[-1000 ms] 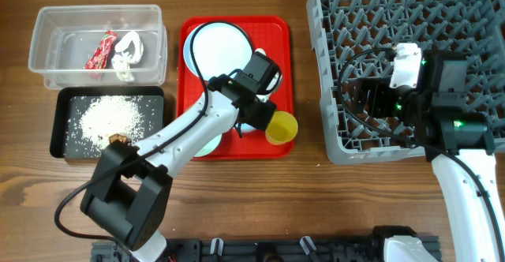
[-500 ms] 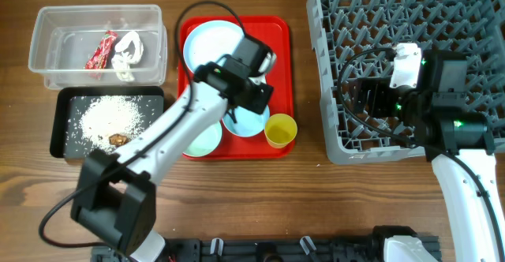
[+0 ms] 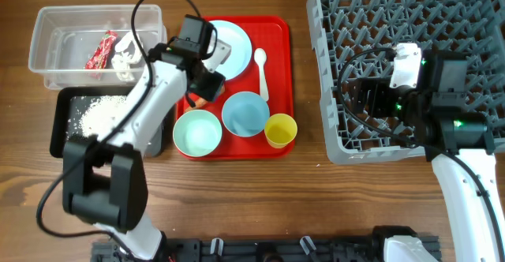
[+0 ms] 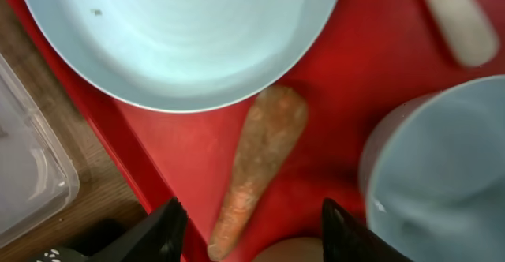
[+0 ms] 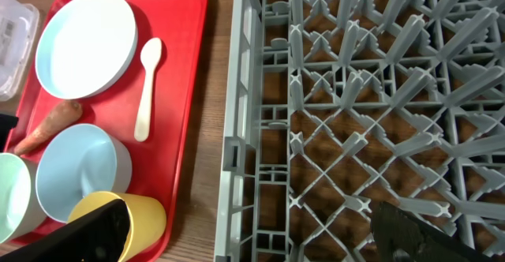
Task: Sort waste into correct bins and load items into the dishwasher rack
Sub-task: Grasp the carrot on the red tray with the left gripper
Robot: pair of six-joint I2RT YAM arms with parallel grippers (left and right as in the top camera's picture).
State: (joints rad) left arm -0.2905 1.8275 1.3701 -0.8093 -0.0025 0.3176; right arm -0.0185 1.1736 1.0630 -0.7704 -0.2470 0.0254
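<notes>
A red tray (image 3: 278, 33) holds a pale blue plate (image 3: 230, 39), a white spoon (image 3: 261, 72), a blue bowl (image 3: 243, 114), a green bowl (image 3: 196, 132), a yellow cup (image 3: 281, 129) and an orange carrot (image 3: 198, 101). My left gripper (image 3: 202, 88) is open and empty, just above the carrot. In the left wrist view the carrot (image 4: 256, 159) lies between the open jaws (image 4: 256, 234), below the plate (image 4: 181, 33). A tan rounded thing (image 4: 293, 251) shows at the bottom edge. My right gripper (image 3: 369, 96) is open and empty over the grey dishwasher rack (image 3: 410, 25).
A clear bin (image 3: 96, 17) with red and white scraps stands at the far left. A black tray (image 3: 63, 128) with white rice sits below it. The right wrist view shows the rack (image 5: 355, 96), spoon (image 5: 147, 88), carrot (image 5: 47, 126) and cup (image 5: 130, 215).
My left arm has swung left across the tray, from the yellow cup and blue bowl to the carrot by the tray's left edge. The right arm has not moved.
</notes>
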